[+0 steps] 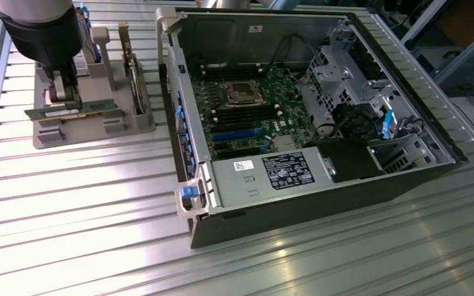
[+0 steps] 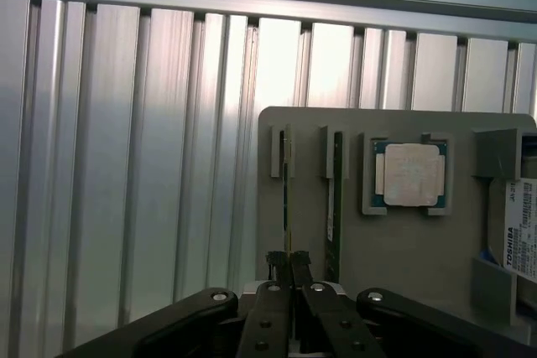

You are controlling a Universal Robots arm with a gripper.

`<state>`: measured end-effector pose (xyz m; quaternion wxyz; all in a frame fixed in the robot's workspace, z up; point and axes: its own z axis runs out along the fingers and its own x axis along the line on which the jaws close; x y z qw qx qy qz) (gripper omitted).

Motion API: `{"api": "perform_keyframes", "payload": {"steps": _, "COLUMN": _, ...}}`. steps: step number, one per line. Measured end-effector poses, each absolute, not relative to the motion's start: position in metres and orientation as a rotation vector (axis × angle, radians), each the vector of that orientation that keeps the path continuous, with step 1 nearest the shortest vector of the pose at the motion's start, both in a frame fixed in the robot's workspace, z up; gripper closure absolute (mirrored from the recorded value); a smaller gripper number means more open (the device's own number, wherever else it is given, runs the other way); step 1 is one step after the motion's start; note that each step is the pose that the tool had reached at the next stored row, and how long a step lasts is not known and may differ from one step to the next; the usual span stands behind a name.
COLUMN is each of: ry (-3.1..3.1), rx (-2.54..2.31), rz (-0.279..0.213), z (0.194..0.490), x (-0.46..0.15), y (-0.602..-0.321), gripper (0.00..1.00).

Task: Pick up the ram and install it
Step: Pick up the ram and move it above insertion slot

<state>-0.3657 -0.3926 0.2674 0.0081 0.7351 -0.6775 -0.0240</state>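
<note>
Toward the exterior view's right of my gripper [image 1: 60,106], upright cards [image 1: 130,68] in the holder [image 1: 97,123] and then the side wall [image 1: 173,92] of the computer case [image 1: 303,213] stand in my way. The near table [image 1: 81,209] is open ground, and the case lies open on top.

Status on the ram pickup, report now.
Fingers shut on the ram at the grey holder. Second stick close alongside in its slot. Computer case open, on the exterior view's right.
</note>
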Motion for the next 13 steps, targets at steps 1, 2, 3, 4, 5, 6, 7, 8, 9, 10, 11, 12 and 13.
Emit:
{"api": "perform_keyframes", "payload": {"steps": 1, "ry": -2.117, "rx": 2.298, "rz": -0.075, "z": 0.269, "x": -0.366, "y": -0.393, "gripper": 0.88}}
{"api": "perform_keyframes", "payload": {"steps": 2, "ry": -2.117, "rx": 2.298, "rz": -0.075, "z": 0.27, "x": -0.366, "y": -0.393, "gripper": 0.88}}
{"api": "perform_keyframes", "payload": {"steps": 3, "ry": -2.117, "rx": 2.298, "rz": -0.075, "z": 0.272, "x": -0.366, "y": -0.393, "gripper": 0.88}}
{"api": "perform_keyframes", "payload": {"steps": 4, "ry": -2.118, "rx": 2.298, "rz": -0.075, "z": 0.273, "x": -0.366, "y": -0.393, "gripper": 0.88}}
{"api": "perform_keyframes", "payload": {"steps": 5, "ry": -2.117, "rx": 2.298, "rz": -0.075, "z": 0.275, "x": -0.366, "y": -0.393, "gripper": 0.88}}
{"api": "perform_keyframes", "payload": {"steps": 6, "ry": -2.118, "rx": 2.298, "rz": -0.075, "z": 0.276, "x": -0.366, "y": -0.393, "gripper": 0.88}}
{"api": "perform_keyframes", "payload": {"steps": 7, "ry": -2.117, "rx": 2.298, "rz": -0.075, "z": 0.278, "x": -0.366, "y": -0.393, "gripper": 0.88}}
{"api": "perform_keyframes", "payload": {"steps": 8, "ry": -2.117, "rx": 2.298, "rz": -0.075, "z": 0.279, "x": -0.366, "y": -0.393, "gripper": 0.88}}
{"api": "perform_keyframes", "payload": {"steps": 9, "ry": -2.118, "rx": 2.298, "rz": -0.075, "z": 0.28, "x": -0.366, "y": -0.393, "gripper": 0.88}}
{"api": "perform_keyframes", "payload": {"steps": 10, "ry": -2.118, "rx": 2.298, "rz": -0.075, "z": 0.281, "x": -0.366, "y": -0.393, "gripper": 0.88}}
{"api": "perform_keyframes", "payload": {"steps": 11, "ry": -2.117, "rx": 2.298, "rz": -0.075, "z": 0.282, "x": -0.366, "y": -0.393, "gripper": 0.88}}
{"api": "perform_keyframes", "payload": {"steps": 12, "ry": -2.118, "rx": 2.298, "rz": -0.075, "z": 0.283, "x": -0.366, "y": -0.393, "gripper": 0.88}}
{"api": "perform_keyframes", "payload": {"steps": 13, "ry": -2.118, "rx": 2.298, "rz": -0.075, "z": 0.284, "x": -0.366, "y": -0.393, "gripper": 0.88}}
